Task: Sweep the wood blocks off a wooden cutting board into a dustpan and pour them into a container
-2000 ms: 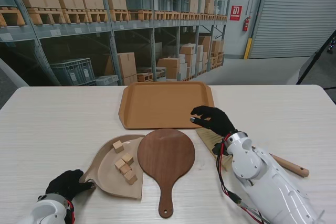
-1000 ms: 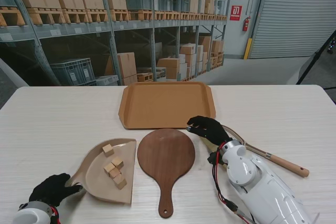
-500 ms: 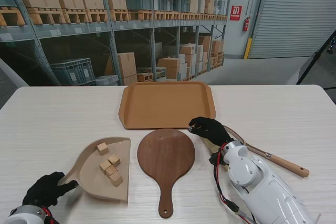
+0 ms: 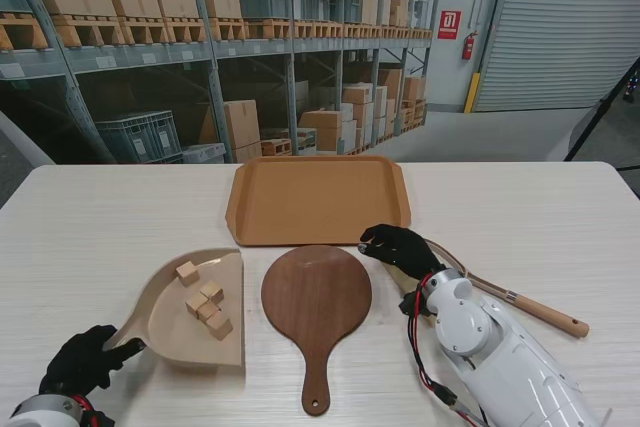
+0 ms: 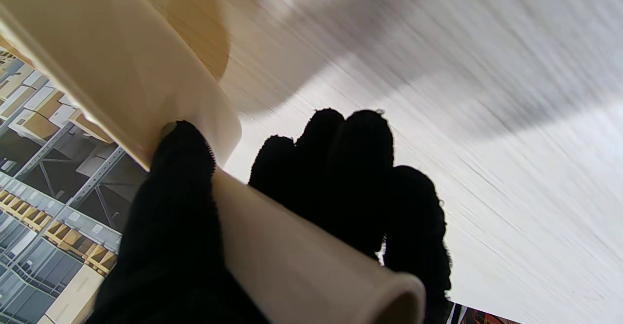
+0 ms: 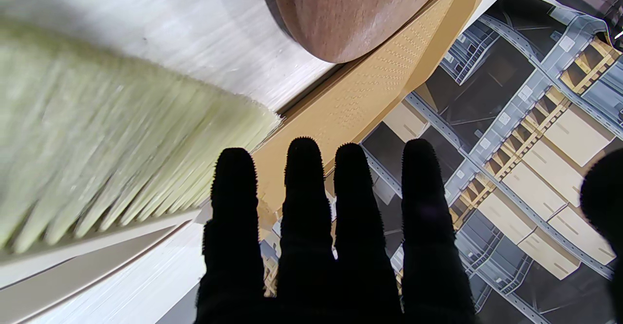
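Sweeping appears complete: the wooden cutting board [image 4: 316,299] lies bare near the middle of the bench [image 4: 110,212], handle toward the near edge, and five wood blocks [image 4: 203,299] sit in the beige dustpan [image 4: 190,312] just to its left.

Left hand [image 4: 80,361], by the near-left corner, has its fingers [image 5: 170,202] wrapped round the dustpan's tubular handle; the wrist view shows thumb on one side and the other fingers on the other, a firm grip. The pan looks level; whether it is clear of the bench cannot be told.

Right hand [image 4: 400,246] hovers over the brush [image 4: 505,298], which lies on the bench right of the board, bristles toward the tray. Its fingers [image 6: 302,207] are spread and straight, holding nothing.

Container is judged to be the tan tray [image 4: 318,199] toward the far edge, just beyond the board, with nothing in it yet.

Step in hand, by my judgement: carrying the loaded pan to the tray. Next move calls for keeping the pan level in transit, bringing its open lip over the tray rim, then tipping. Risk: blocks sliding off the lip early.

Legible writing: a red wall sign in the background, characters too small to read. No brands seen on the tools.
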Available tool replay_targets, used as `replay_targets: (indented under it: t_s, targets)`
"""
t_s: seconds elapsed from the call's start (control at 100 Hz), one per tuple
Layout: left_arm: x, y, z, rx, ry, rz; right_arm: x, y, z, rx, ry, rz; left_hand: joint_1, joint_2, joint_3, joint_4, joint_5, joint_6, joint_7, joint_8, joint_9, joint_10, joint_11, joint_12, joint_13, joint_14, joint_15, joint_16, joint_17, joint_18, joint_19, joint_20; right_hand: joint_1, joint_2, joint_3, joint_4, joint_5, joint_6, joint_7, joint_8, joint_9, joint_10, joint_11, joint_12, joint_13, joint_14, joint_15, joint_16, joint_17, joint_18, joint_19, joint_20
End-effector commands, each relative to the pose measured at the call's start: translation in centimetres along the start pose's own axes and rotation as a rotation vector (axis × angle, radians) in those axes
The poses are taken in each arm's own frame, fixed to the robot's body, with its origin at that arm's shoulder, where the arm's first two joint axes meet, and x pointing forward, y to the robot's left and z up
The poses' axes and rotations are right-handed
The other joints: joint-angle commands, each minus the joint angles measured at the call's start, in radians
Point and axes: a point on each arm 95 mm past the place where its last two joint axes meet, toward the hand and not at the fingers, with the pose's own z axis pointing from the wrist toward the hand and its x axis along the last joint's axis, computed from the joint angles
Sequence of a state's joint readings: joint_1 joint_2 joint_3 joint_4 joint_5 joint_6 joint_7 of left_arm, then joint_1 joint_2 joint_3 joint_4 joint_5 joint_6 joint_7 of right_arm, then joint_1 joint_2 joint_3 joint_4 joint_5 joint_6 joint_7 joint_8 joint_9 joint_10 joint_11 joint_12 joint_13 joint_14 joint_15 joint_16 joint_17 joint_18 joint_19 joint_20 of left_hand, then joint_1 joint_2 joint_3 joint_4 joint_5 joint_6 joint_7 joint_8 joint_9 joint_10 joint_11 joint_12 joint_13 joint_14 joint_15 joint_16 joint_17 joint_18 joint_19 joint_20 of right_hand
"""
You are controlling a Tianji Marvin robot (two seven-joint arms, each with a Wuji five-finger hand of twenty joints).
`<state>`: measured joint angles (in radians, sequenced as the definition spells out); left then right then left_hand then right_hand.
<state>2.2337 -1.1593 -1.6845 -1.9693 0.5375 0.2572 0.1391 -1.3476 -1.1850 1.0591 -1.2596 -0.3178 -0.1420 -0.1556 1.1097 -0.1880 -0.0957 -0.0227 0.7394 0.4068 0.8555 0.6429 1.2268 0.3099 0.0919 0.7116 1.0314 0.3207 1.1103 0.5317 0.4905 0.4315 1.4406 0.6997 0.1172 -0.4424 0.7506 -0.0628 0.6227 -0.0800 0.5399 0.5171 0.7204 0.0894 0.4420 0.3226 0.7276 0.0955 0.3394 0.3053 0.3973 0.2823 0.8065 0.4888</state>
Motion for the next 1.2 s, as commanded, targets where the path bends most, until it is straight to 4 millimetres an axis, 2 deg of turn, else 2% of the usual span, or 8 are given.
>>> replay_targets:
  t_s: [0.0, 0.14, 0.35, 0.61, 1.19]
  targets:
    - [0.5, -0.4, 0.0, 0.0, 0.012, -0.005, 0.0, -0.6, -0.2, 0.021, -0.003, 0.002, 0.148, 0.195, 0.086, 0.005, 0.042, 0.004, 0.079, 0.029, 0.011, -0.259, 1.195, 0.015, 0.014, -0.148, 0.064, 0.012, -0.04, -0.035, -0.005, 0.028, 0.031, 0.0, -0.021, 0.029, 0.004, -0.008, 0.011, -0.008, -0.02, -0.007, 0.02, 0.012, -0.01, -0.006, 0.023, 0.01, -0.008, 0.017, 0.024, 0.025]
    - [0.9, -1.3, 0.7, 0.023, 0.027, -0.012, 0.0, -0.6, -0.2, 0.027, 0.003, 0.002, 0.148, 0.195, 0.086, 0.005, 0.043, 0.005, 0.077, 0.031, 0.013, -0.26, 1.195, 0.016, 0.016, -0.148, 0.066, 0.011, -0.038, -0.034, -0.004, 0.029, 0.036, 0.002, -0.021, 0.029, 0.006, -0.008, 0.011, -0.008, -0.018, -0.008, 0.02, 0.014, -0.01, -0.005, 0.024, 0.011, -0.01, 0.019, 0.022, 0.025]
    - [2.1, -3.0, 2.9, 0.064, 0.069, -0.038, 0.0, -0.8, -0.2, 0.031, -0.004, 0.009, 0.148, 0.194, 0.086, 0.005, 0.043, 0.005, 0.074, 0.034, 0.013, -0.261, 1.195, 0.017, 0.019, -0.151, 0.068, 0.01, -0.035, -0.036, -0.003, 0.031, 0.062, 0.018, -0.019, 0.03, 0.013, -0.008, 0.013, -0.007, -0.014, -0.006, 0.021, 0.015, -0.009, -0.004, 0.025, 0.012, -0.01, 0.022, 0.021, 0.025]
    - [4.0, -4.7, 6.7, 0.077, 0.123, -0.053, -0.1, -0.9, -0.3, 0.035, -0.01, 0.012, 0.145, 0.197, 0.085, 0.005, 0.042, 0.002, 0.076, 0.038, 0.016, -0.268, 1.196, 0.019, 0.021, -0.162, 0.071, 0.009, -0.028, -0.041, 0.0, 0.032, 0.062, 0.019, -0.004, 0.03, 0.018, -0.005, 0.013, -0.007, -0.011, -0.006, 0.021, 0.017, -0.009, -0.002, 0.026, 0.013, -0.011, 0.024, 0.019, 0.026]
    - [8.2, -6.8, 14.8, 0.127, 0.124, -0.035, -0.1, -1.0, -0.4, 0.044, -0.004, 0.023, 0.137, 0.209, 0.085, 0.007, 0.025, 0.001, 0.088, 0.041, 0.011, -0.295, 1.193, 0.015, 0.024, -0.193, 0.07, 0.001, -0.012, -0.065, 0.003, 0.025, 0.064, 0.019, 0.012, 0.027, 0.028, -0.005, 0.011, -0.006, -0.005, -0.006, 0.017, 0.018, -0.006, -0.003, 0.025, 0.014, -0.01, 0.025, 0.017, 0.027]
